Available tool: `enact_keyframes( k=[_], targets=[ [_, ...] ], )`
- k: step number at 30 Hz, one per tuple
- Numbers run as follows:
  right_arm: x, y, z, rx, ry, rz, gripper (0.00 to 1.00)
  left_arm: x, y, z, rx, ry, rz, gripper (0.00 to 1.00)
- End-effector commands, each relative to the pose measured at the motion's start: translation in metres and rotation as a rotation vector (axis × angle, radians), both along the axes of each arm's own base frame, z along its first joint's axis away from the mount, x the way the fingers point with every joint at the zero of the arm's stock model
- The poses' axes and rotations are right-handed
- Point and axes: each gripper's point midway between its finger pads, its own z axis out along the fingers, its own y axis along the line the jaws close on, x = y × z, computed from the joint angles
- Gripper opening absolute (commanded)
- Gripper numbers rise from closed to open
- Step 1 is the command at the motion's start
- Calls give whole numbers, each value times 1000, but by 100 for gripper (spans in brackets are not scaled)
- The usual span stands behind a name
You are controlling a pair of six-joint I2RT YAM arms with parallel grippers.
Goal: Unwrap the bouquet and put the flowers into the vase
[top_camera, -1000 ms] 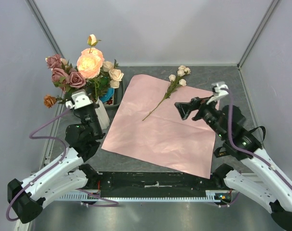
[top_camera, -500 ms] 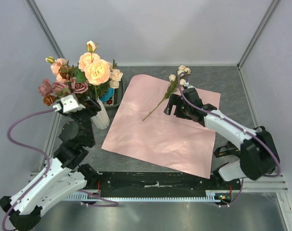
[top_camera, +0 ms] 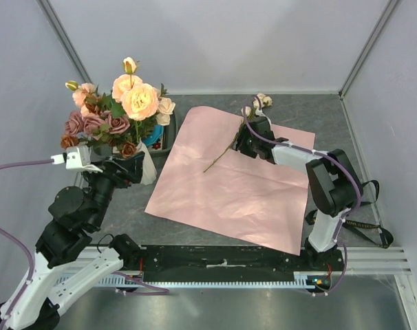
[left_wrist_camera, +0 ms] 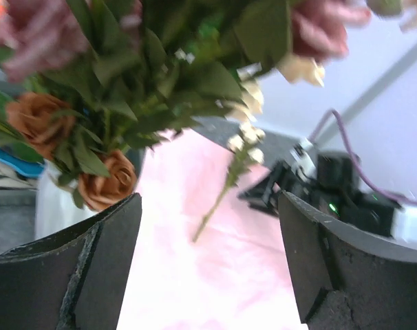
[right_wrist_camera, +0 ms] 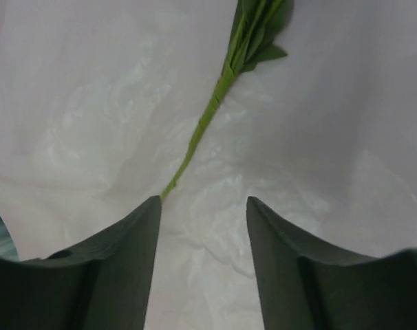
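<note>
Most of the flowers, peach, cream and mauve roses, stand in the white vase at the left. The bouquet's pink wrapping paper lies spread flat mid-table. One sprig of small cream roses lies on it, with its stem running toward the near left. My left gripper is open just near-left of the vase and holds nothing. In the left wrist view the leaves hang above my gripper. My right gripper is low over the sprig, open. The stem ends at the left fingertip.
A dark tray with a blue ring sits behind the vase. Grey walls close in the table on three sides. My right arm shows in the left wrist view beyond the paper.
My left gripper has opened, let go of the flowers in the vase and drawn back near-left. My right arm has reached forward and down over the lone sprig, with its jaws narrowing.
</note>
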Motion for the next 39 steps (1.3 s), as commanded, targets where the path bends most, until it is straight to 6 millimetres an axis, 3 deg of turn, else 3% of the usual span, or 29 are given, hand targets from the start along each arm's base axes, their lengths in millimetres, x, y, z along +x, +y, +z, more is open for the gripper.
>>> enact_keyframes(
  k=[1,9,13,17,19,20,21,26,30,35,39],
  targets=[
    [44,17,14,75,-117,-50,55,-32,-38,-7,-56,49,-283,86],
    [80,18,-10,33,-131,-126,49,-56,-80,-13,-28,80,-551,83],
    [87,8,-27,19,-110,-216,40,-59,-91,-20,-31,116,-608,81],
    [91,-5,-41,-6,-74,-341,40,-60,-92,-22,-53,118,-613,79],
    [91,-16,-52,-98,-35,-396,40,-61,-92,-21,-56,113,-616,79],
    [97,-14,-45,-111,-42,-402,40,-62,-91,-18,-59,105,-615,79],
    [91,-21,-57,-172,-12,-418,41,-63,-90,-18,-60,103,-616,79],
    [91,-19,-53,-327,-25,-414,43,-60,-79,-19,-63,97,-556,79],
    [84,-23,-67,-429,8,-405,41,-62,-79,-17,-64,93,-565,79],
    [78,-22,-77,-420,43,-402,20,-65,-80,-12,-69,89,-575,79],
    [86,-17,-57,-371,12,-390,6,-68,-75,0,-77,72,-571,78]
  ],
)
